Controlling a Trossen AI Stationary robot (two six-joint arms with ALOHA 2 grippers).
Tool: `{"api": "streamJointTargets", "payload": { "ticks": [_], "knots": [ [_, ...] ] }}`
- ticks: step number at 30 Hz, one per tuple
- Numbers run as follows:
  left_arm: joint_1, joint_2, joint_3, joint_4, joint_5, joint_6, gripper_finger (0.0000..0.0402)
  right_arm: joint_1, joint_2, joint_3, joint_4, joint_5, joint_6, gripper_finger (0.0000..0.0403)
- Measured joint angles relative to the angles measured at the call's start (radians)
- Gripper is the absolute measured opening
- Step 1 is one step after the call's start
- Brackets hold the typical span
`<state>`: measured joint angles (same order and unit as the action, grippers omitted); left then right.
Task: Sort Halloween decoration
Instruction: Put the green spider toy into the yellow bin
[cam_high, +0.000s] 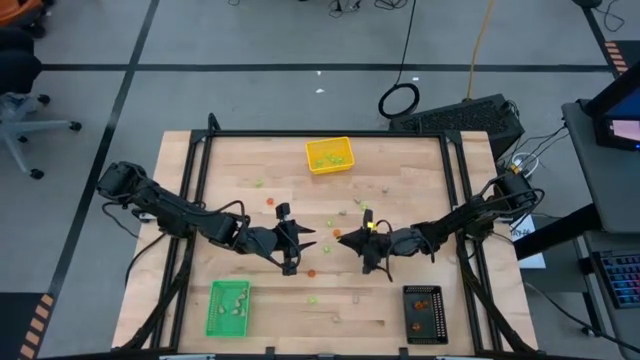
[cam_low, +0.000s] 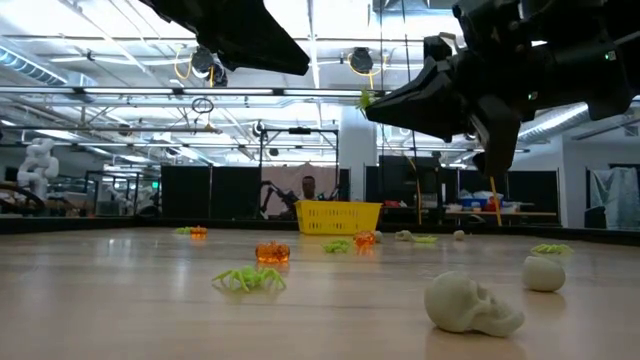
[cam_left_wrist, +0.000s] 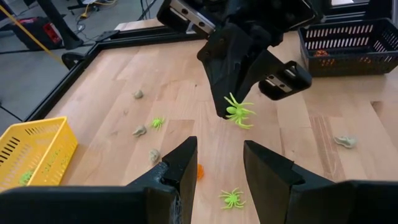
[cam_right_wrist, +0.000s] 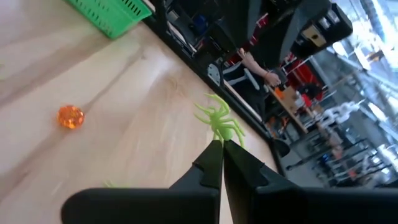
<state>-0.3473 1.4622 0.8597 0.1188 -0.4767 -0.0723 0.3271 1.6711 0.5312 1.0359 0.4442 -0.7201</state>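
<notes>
Right gripper (cam_left_wrist: 225, 112) raised above mid-table, on the black tray (cam_high: 425, 312) side of the yellow tray (cam_high: 329, 155); fingers pressed together on a light green spider (cam_left_wrist: 238, 112), held clear of the wood. Left gripper (cam_left_wrist: 219, 163) facing it, fingers apart, nothing between them. Other Halloween pieces scattered loose over the table (cam_high: 400, 190) short of the yellow tray: green spider (cam_low: 249, 279), orange pumpkin (cam_low: 272, 253), pale skull (cam_low: 470, 303). Some pieces inside the yellow tray, the green tray (cam_high: 228, 308) and the black tray.
</notes>
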Motion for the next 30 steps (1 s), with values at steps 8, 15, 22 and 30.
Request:
{"api": "streamJointTargets", "payload": {
  "ticks": [8, 15, 22, 30],
  "knots": [
    [0.0, 0.0, 0.0, 0.0, 0.0, 0.0, 0.0132, 0.0, 0.0, 0.0, 0.0, 0.0, -0.033, 0.0],
    [0.0, 0.0, 0.0, 0.0, 0.0, 0.0, 0.0132, 0.0, 0.0, 0.001, 0.0, 0.0, -0.009, 0.0],
    [0.0, 0.0, 0.0, 0.0, 0.0, 0.0, 0.0132, 0.0, 0.0, 0.001, -0.001, 0.0, 0.117, 0.0],
    [0.0, 0.0, 0.0, 0.0, 0.0, 0.0, 0.0132, -0.001, 0.0, 0.001, -0.001, -0.002, 0.437, 0.0]
  ]
}}
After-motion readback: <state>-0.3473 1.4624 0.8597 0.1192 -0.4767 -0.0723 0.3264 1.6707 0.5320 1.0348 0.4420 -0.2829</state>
